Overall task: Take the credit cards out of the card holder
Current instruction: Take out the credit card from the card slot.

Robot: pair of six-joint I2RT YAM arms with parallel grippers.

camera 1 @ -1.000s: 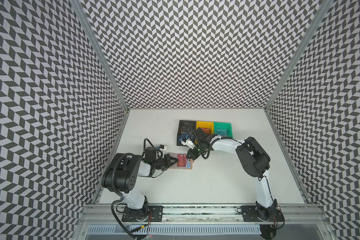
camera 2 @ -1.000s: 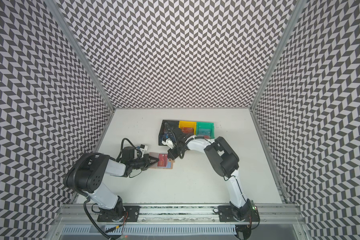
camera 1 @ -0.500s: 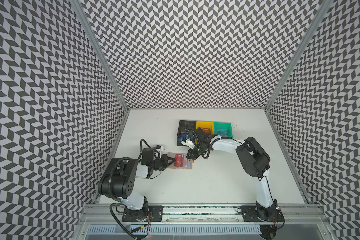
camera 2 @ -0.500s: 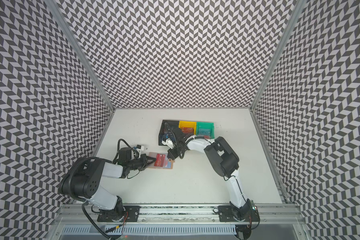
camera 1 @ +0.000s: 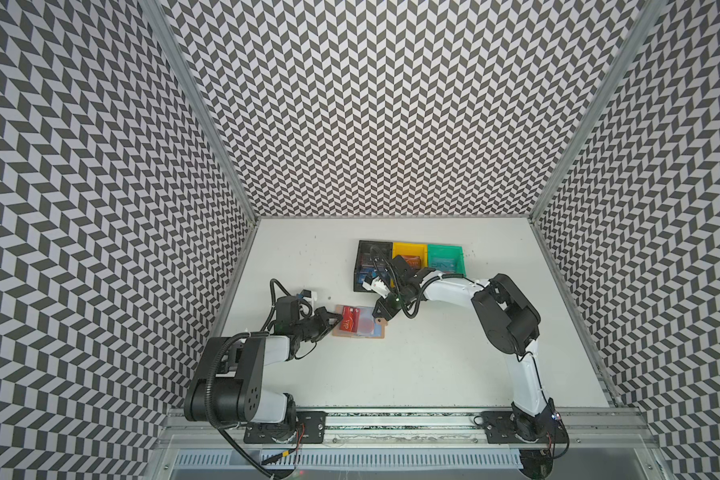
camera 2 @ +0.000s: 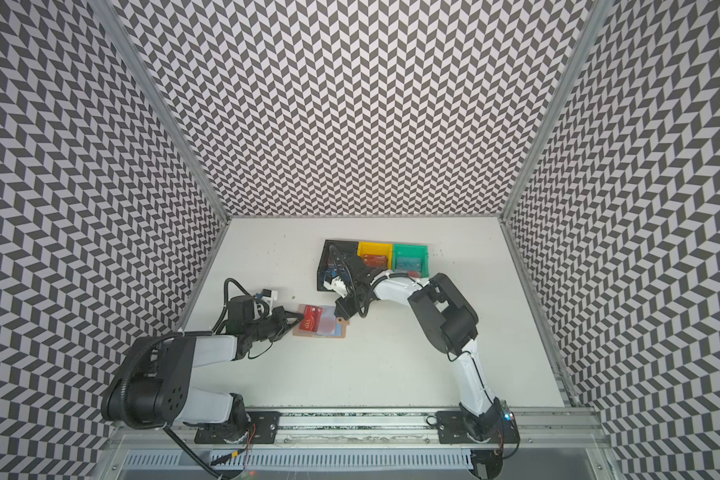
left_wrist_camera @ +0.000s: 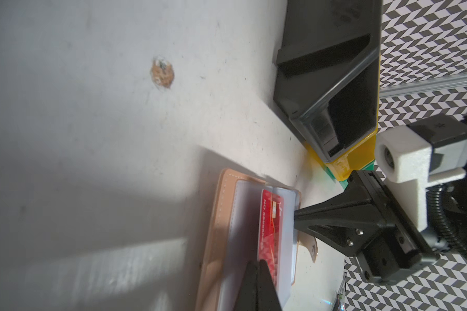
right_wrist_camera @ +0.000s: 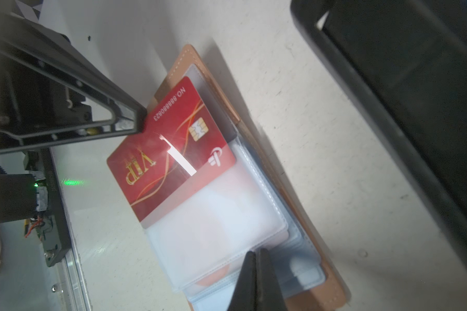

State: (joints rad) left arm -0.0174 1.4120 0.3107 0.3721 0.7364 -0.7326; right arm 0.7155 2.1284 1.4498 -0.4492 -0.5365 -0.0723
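The tan card holder lies open on the table, its clear sleeve pages up. A red VIP credit card sticks halfway out of a sleeve toward the left arm. My left gripper is shut on that card's outer edge. At the opposite end of the card holder, my right gripper is shut, tips resting on the sleeve pages. A pale card with a red circle shows faintly through the top sleeve.
Behind the holder stand a black bin, a yellow bin and a green bin in a row, with cards inside. The right arm reaches across in front of them. A small brown spot marks the table.
My left gripper has drawn back to the left with the red card, sliding it further out of its sleeve. The right gripper has stayed on the holder.
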